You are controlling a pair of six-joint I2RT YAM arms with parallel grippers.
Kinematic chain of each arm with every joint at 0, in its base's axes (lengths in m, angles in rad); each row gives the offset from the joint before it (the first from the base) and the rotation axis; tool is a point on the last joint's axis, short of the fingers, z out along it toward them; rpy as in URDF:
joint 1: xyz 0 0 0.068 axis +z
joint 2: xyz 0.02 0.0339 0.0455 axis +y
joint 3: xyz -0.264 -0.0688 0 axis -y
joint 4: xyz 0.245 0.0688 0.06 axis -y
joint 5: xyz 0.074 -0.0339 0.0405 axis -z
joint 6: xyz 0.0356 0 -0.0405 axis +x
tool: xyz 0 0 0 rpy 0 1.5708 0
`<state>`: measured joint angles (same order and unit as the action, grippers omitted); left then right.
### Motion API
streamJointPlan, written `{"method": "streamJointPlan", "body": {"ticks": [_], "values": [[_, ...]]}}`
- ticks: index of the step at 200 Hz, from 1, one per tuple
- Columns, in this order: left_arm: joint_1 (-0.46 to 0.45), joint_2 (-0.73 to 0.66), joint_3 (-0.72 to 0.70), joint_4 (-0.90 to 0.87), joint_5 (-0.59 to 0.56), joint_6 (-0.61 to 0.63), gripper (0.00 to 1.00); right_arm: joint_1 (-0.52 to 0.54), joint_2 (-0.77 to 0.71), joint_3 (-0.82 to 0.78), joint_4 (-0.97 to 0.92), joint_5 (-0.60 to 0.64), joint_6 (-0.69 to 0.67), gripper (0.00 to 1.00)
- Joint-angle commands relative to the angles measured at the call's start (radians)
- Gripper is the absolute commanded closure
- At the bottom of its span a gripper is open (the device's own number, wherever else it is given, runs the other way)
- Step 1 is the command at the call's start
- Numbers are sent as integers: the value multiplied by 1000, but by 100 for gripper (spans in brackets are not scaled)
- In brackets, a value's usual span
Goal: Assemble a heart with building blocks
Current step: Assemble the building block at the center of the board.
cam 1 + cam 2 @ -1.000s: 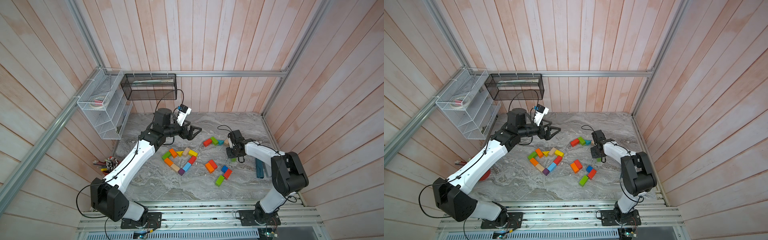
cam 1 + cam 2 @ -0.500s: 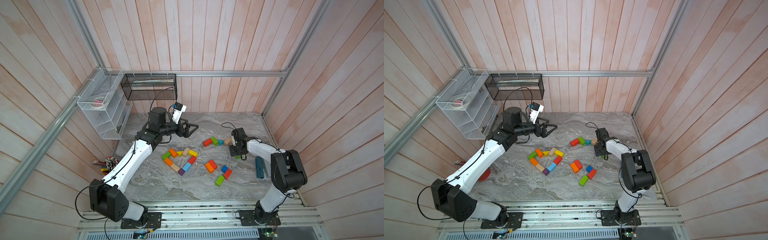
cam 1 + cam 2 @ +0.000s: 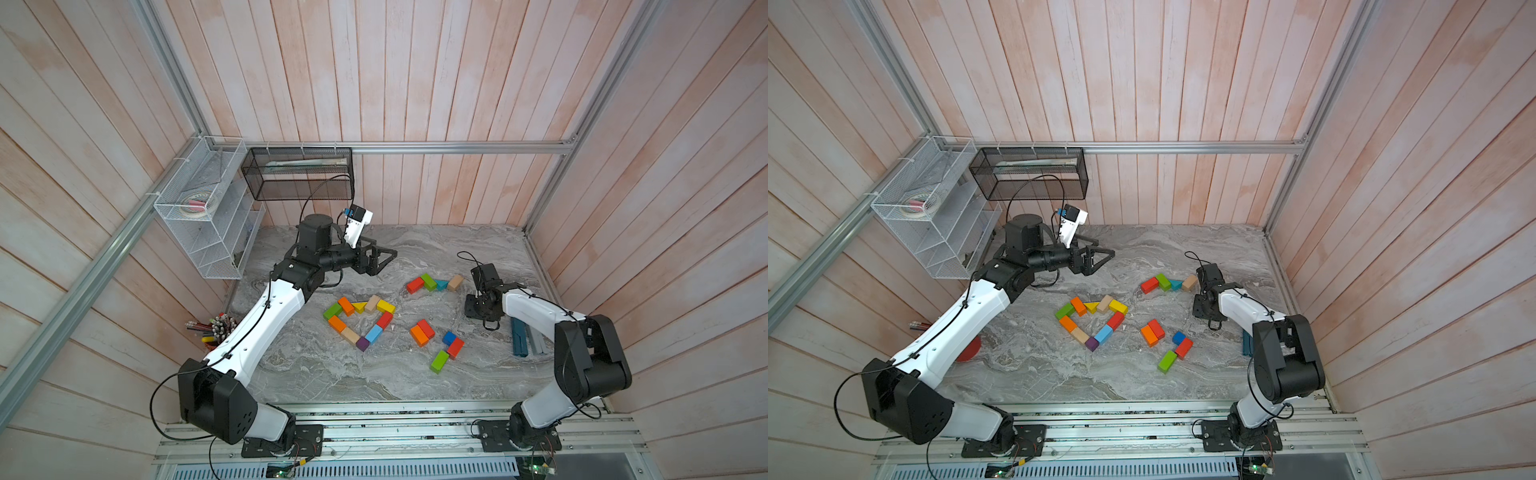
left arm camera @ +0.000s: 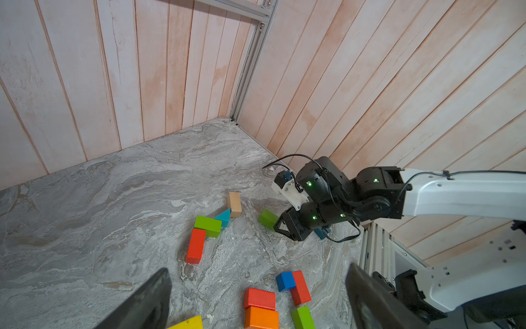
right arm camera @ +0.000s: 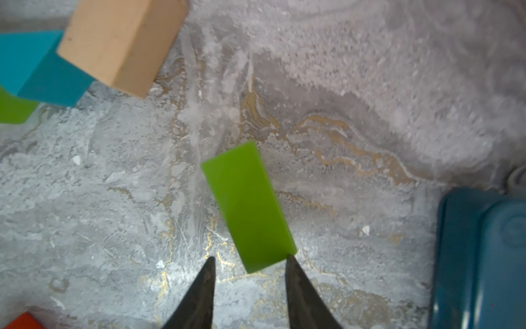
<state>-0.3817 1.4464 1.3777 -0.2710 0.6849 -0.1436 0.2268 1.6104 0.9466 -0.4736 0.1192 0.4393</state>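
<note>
Now my right gripper [image 5: 250, 257] hangs low over the marble tabletop [image 5: 370, 85], its jaws parted and nothing between them. One fingertip [image 5: 293, 273] is just at the corner of the green brick [image 5: 247, 205], which lies flat on the table, skewed to the jaws. This brick is apart from the tan brick [image 5: 119, 45] and the teal wedge [image 5: 37, 65], and well apart from the heart outline [image 3: 374, 332].

I judge the step is to grasp this brick. To do it well, I would turn the wrist until the jaws face its long sides. Then I would move forward over its middle, go down, and close. A pinch at the corner could spin it away.

My left gripper [image 3: 384, 262] is wide open and empty, hovering beyond the heart toward the back wall.
</note>
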Motion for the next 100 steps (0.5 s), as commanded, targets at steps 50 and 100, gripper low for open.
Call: {"method": "streamJointPlan", "body": {"ticks": [50,100], "values": [[1,-18,-19,26,27,-8,4,-56,12,-8,79,-44,13,70],[2,-14,-20,26,28,-8,5,-70,48,35,92,-39,-50,63]]}}
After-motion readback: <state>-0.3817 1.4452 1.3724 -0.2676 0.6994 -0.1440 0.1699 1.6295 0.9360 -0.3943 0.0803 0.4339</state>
